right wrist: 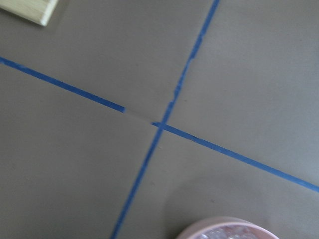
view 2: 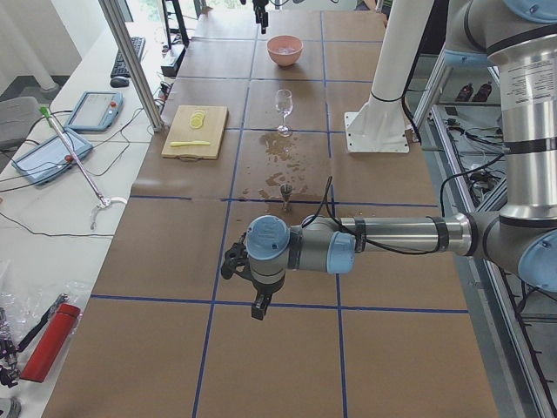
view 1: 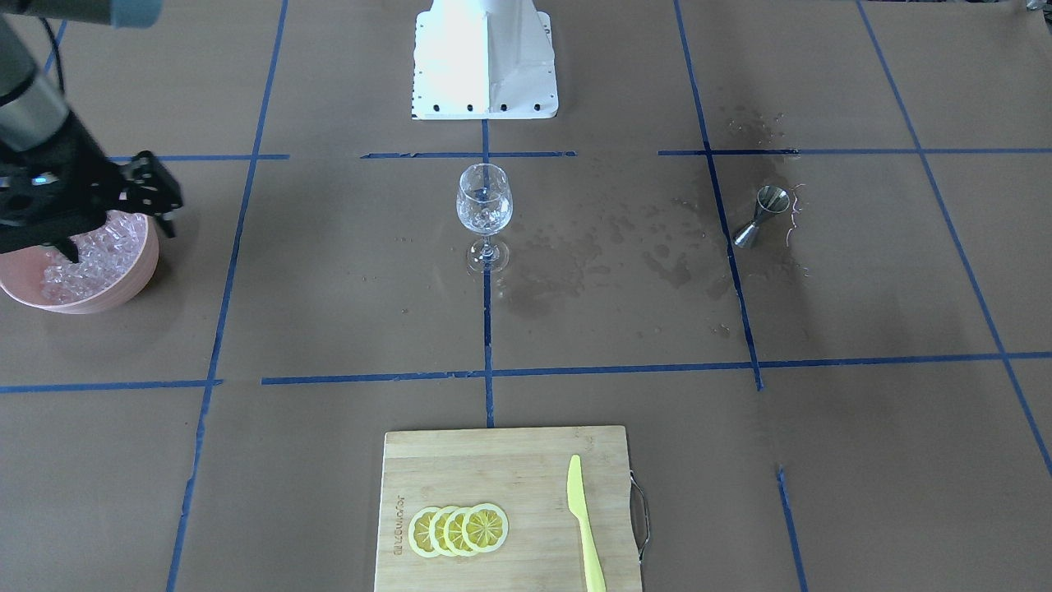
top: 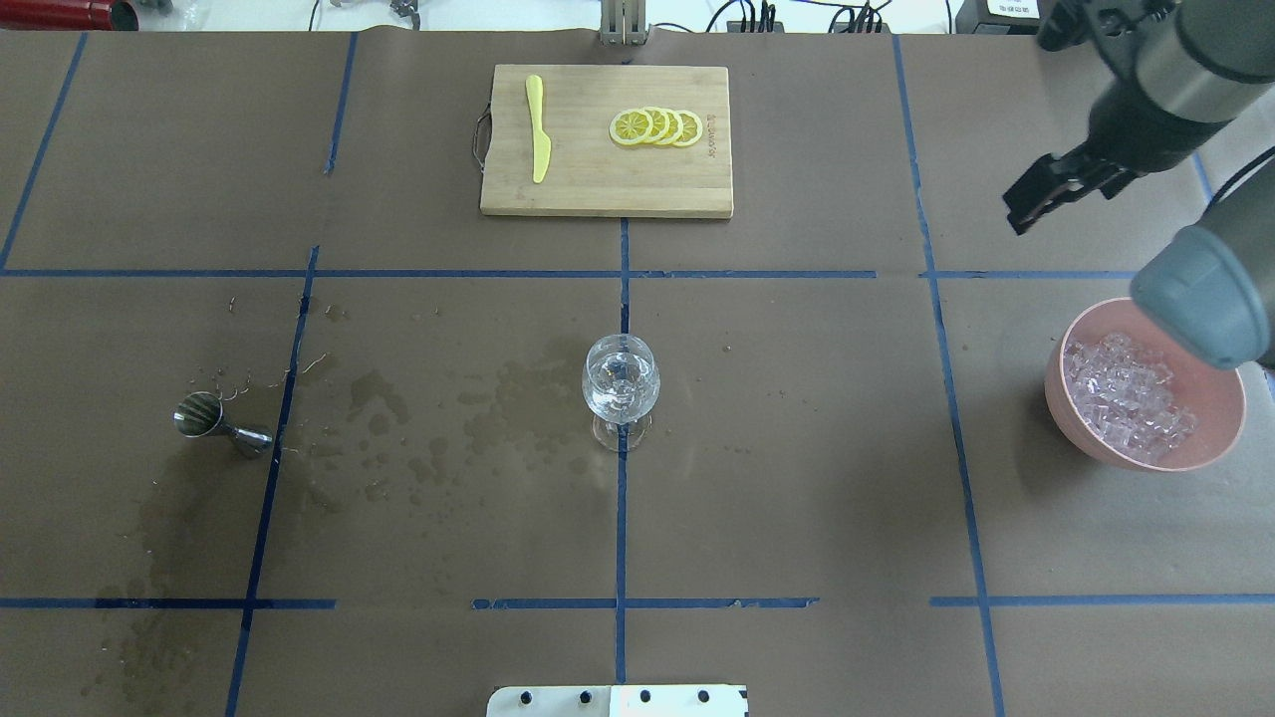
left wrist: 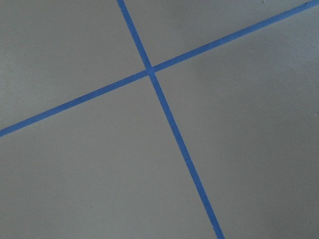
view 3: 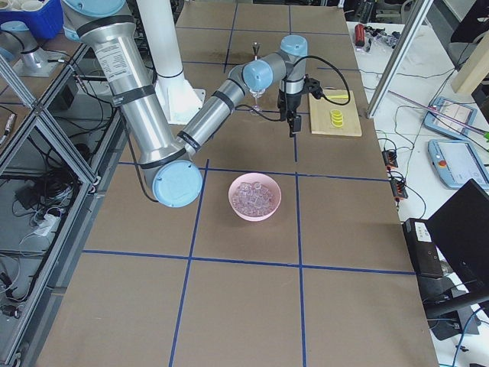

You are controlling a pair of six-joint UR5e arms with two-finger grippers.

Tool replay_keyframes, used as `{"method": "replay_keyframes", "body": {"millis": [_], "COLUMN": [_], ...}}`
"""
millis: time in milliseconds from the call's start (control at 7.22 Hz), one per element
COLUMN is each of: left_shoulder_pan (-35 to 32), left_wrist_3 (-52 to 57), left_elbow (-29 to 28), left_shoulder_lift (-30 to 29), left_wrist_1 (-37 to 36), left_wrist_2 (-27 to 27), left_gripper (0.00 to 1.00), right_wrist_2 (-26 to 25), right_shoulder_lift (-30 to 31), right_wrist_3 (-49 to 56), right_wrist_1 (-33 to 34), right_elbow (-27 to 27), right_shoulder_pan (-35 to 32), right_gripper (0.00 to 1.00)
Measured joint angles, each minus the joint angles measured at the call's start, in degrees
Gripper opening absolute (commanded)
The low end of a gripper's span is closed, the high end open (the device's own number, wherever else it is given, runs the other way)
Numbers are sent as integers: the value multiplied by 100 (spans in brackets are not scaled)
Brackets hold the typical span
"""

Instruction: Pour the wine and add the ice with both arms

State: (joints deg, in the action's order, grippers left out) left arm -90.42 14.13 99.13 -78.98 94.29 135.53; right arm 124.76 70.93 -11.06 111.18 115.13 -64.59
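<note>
Spreading empty jaws, the right gripper [top: 1056,194] hangs just beyond the far rim of the pink bowl [top: 1058,398] heaped with ice [top: 1126,398]. Far left, the left gripper [view 2: 258,306] hovers over the table [view 2: 287,366]; its jaws stand open.

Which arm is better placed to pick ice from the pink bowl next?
Right. The right pincer hangs near the pink bowl of ice; the left pincer is far off past the jigger, at the table's other end.

Overhead, front views opposed, sharing wine glass [top: 620,383]; wrist cameras near table [left wrist: 75,174].
</note>
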Motion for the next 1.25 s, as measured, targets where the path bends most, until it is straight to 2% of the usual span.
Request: {"method": "replay_keyframes", "body": {"millis": [277,554,693,970,1247], "left_shoulder_pan": [-22,-27,-28,-3,-1], "left_wrist_3": [-351,-407,-400,-394,-393], "left_elbow": [31,115,154,156,158], "left_shoulder_lift": [0,-3,-6,-20,-21], "left_wrist_1": [-142,-147,-135,-121,-121], "left_wrist_2": [13,24,25,9,15], "left_gripper": [100,100,100,100,100], "right_wrist_2": [358,448,452,466,452], "right_shoulder_lift": [749,1280,1643,2363,2453], "right_wrist_3": [1933,3424,3770,3928,3605], "right_wrist_1": [0,-147,-638,-2026,-2553], "right_elbow": [-314,-908,-1287,-2190,-2501], "right_shoulder_pan": [-1016,-1877,-2246,-2867,-3160], "right_gripper": [100,100,100,100,100]}}
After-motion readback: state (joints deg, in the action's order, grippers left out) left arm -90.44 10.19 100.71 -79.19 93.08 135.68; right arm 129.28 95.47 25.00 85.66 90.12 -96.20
